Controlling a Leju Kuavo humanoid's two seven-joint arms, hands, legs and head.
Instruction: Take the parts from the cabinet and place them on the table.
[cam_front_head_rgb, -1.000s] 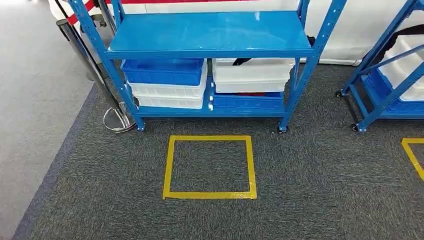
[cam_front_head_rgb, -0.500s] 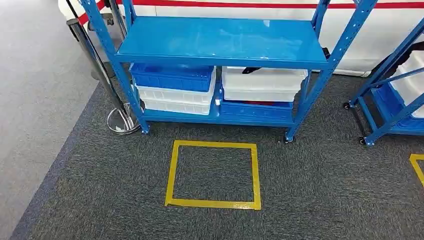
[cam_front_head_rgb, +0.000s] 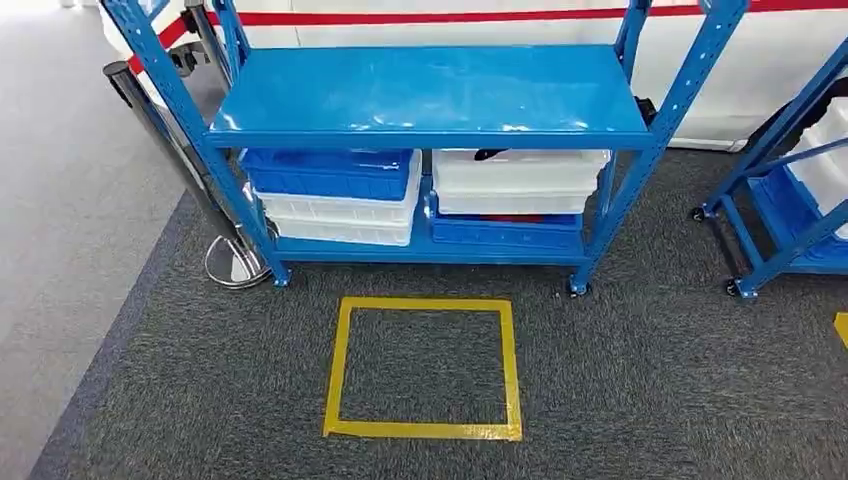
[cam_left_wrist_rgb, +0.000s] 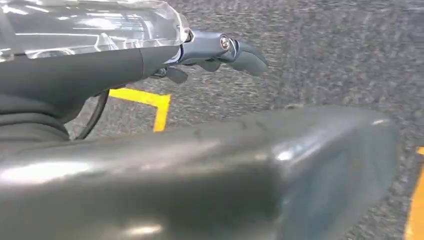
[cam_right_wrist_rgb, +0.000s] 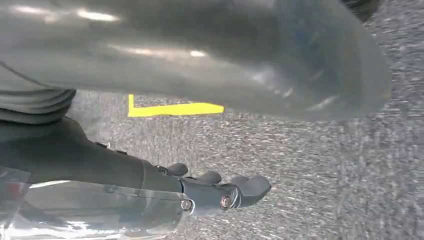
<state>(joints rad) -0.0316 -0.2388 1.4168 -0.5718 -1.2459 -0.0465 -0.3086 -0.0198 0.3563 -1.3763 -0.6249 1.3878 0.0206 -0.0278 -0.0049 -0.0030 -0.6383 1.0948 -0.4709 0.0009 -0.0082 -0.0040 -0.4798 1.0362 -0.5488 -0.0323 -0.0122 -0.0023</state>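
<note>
Both hands, left (cam_left_wrist_rgb: 215, 52) and right (cam_right_wrist_rgb: 220, 192), hang over carpet with fingers loosely extended, holding nothing; the cabinet (cam_front_head_rgb: 430, 95) shelf hides its bins' contents.

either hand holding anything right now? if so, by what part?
Nothing held. The left hand and right hand hang over the carpet with nothing in them. The bins sit untouched in the blue rack.

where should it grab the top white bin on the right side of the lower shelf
Probably by the front rim of the white bin, coming from the open front of the blue rack. The shelf above sits close over it, posts flank it, and it rests on another white bin, so sliding it out forward looks easiest.
</note>
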